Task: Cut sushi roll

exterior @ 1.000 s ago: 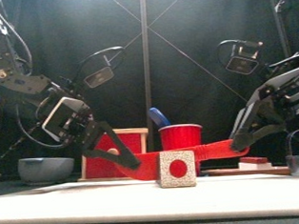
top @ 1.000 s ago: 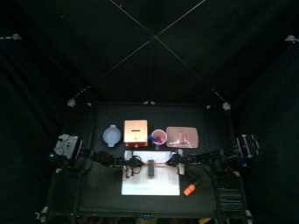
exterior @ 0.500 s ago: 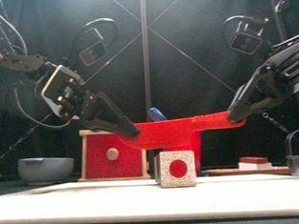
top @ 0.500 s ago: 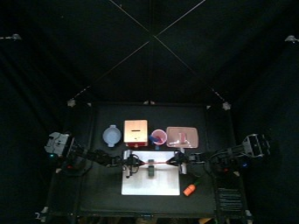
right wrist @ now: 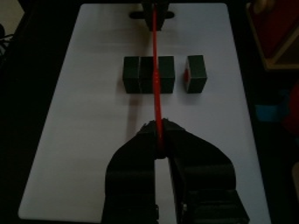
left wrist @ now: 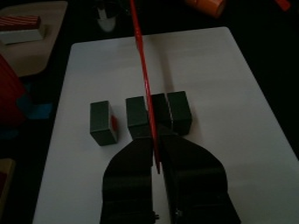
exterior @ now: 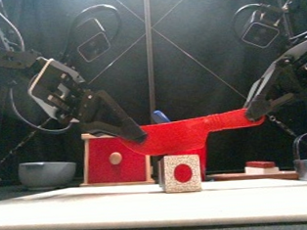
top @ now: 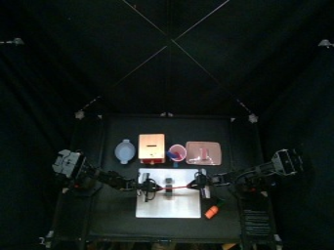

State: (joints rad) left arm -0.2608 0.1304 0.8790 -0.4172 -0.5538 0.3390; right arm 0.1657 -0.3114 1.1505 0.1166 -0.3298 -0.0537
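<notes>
The sushi roll lies as dark chunks on the white board (left wrist: pixel 222 96): two chunks (left wrist: pixel 158 115) side by side and a third (left wrist: pixel 103 121) a little apart. In the right wrist view the pair (right wrist: pixel 149 73) lies under the knife and the third (right wrist: pixel 198 73) is beside it. In the front view the roll (exterior: pixel 182 172) shows end-on, white with a red centre. My left gripper (left wrist: pixel 156 140) and right gripper (right wrist: pixel 160 131) are each shut on one end of a red toy knife, held between them above the roll and clear of it.
Behind the board (top: pixel 174 203) stand a grey bowl (top: pixel 124 150), a red box (exterior: pixel 116 158), a red cup (top: pixel 177 152) and a tray (top: pixel 205 152). A small orange oblong (top: pixel 209 211) lies at the board's front right edge.
Both grippers have lifted the red knife from low, near the roll, to well above it. The chunks have not moved.
</notes>
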